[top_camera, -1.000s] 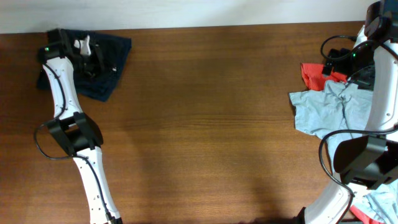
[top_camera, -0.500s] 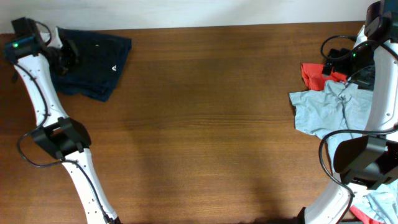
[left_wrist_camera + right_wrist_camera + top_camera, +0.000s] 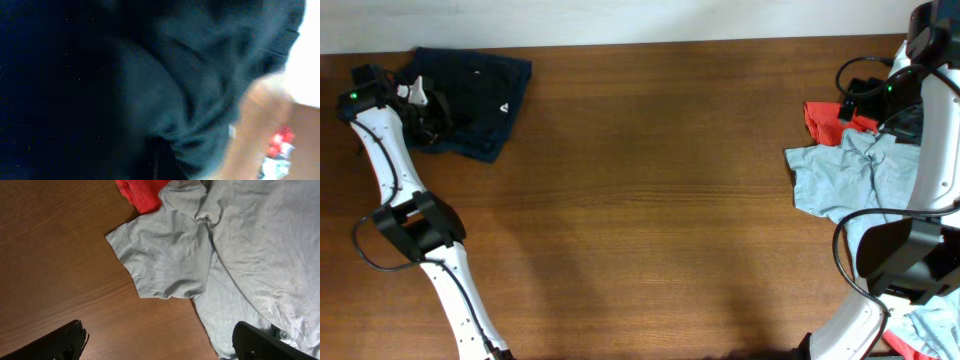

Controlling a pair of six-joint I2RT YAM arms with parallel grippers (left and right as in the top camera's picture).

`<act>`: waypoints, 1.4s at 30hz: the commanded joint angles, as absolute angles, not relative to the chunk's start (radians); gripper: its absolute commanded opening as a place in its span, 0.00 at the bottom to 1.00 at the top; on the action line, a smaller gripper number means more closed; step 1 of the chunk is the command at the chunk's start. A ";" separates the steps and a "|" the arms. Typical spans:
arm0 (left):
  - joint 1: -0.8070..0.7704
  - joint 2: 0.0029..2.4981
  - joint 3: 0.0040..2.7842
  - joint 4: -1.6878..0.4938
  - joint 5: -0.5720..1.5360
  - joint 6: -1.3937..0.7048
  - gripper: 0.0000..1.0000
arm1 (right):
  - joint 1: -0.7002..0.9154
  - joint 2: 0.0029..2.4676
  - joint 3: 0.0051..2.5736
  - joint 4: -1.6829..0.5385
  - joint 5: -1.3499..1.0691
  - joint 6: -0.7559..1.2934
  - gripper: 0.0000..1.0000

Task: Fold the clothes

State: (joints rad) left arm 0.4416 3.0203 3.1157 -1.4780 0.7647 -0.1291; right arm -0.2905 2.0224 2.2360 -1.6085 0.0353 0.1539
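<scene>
Overhead: the left pincer (image 3: 420,103) sits at the left edge of the folded navy shirt (image 3: 475,95); whether it is open or closed cannot be told. Left wrist: that shirt, blurred, fills the frame right under the pincer. Right wrist: the right pincer (image 3: 159,330) gapes wide above the blue-grey shirt (image 3: 240,255), with the red shirt (image 3: 142,192) beyond.

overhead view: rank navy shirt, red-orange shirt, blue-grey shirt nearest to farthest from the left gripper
1. navy shirt, far-left corner, at the left gripper.
2. red-orange shirt and blue-grey shirt, both at the right edge; too close to call.
</scene>
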 commanded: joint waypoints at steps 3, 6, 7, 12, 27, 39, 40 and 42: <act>0.457 2.823 3.140 -1.520 0.899 -0.130 0.00 | -0.288 2.020 2.233 -1.608 0.034 0.159 0.99; 0.451 2.695 3.140 -1.551 0.840 -0.130 0.00 | -0.288 2.020 2.233 -1.608 0.034 0.159 0.99; 0.450 2.658 3.140 -1.559 0.821 -0.130 0.00 | -0.288 2.020 2.233 -1.608 0.034 0.159 0.99; 0.445 2.513 3.140 -1.573 0.759 -0.130 0.60 | -0.288 2.020 2.233 -1.608 0.034 0.159 0.98; 0.446 2.466 3.135 -1.573 0.758 -0.130 1.00 | -0.288 2.020 2.233 -1.608 0.034 0.159 0.99; 0.446 2.466 3.135 -1.573 0.758 -0.130 1.00 | -0.288 2.020 2.233 -1.608 0.034 0.159 0.99; 0.446 2.466 3.135 -1.573 0.758 -0.130 0.99 | -0.288 2.020 2.233 -1.608 0.034 0.159 0.99; 0.446 2.466 3.135 -1.573 0.758 -0.130 0.99 | -0.288 2.020 2.233 -1.608 0.034 0.159 0.99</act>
